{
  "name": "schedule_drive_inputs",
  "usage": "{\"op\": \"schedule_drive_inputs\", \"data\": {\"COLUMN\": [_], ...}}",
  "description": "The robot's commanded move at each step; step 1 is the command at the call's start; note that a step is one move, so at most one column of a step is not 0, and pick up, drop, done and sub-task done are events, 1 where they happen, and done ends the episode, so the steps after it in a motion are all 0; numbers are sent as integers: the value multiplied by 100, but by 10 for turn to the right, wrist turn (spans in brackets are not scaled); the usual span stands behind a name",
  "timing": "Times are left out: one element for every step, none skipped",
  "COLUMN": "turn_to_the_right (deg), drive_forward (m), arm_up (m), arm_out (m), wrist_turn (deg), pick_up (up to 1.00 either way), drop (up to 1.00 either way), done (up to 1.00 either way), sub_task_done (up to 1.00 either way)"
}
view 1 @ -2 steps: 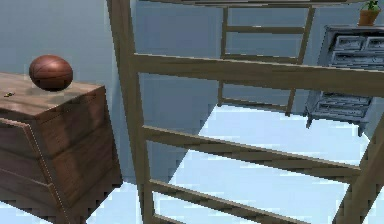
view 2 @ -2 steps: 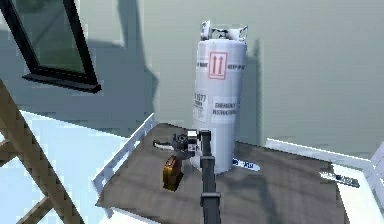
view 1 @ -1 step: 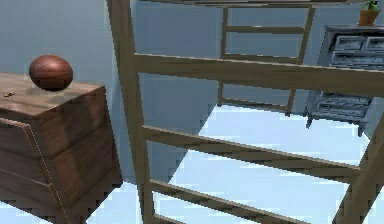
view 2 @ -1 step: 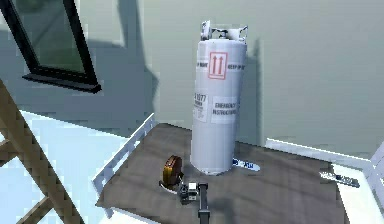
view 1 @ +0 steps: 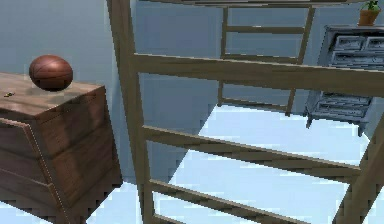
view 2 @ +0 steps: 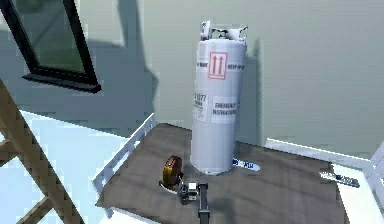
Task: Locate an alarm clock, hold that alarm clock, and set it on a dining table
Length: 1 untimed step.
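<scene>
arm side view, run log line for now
end effector near small round brown thing on tabletop; hold: cannot tell; white tank behind

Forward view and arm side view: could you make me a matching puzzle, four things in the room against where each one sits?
Things:
1 ball
2 potted plant
3 white tank
4 window

Places:
A in the wall
B on the wooden dresser
C on the dark wooden surface
D atop the grey cabinet

Pairs: 1-B, 2-D, 3-C, 4-A.
</scene>
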Motion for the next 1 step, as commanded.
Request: {"op": "schedule_drive_inputs", "data": {"turn_to_the_right": [0], "drive_forward": [0], "arm_up": [10], "arm_out": [0], "wrist_turn": [0], "pick_up": [0], "drop": [0], "done": [0], "sub_task_done": [0]}}
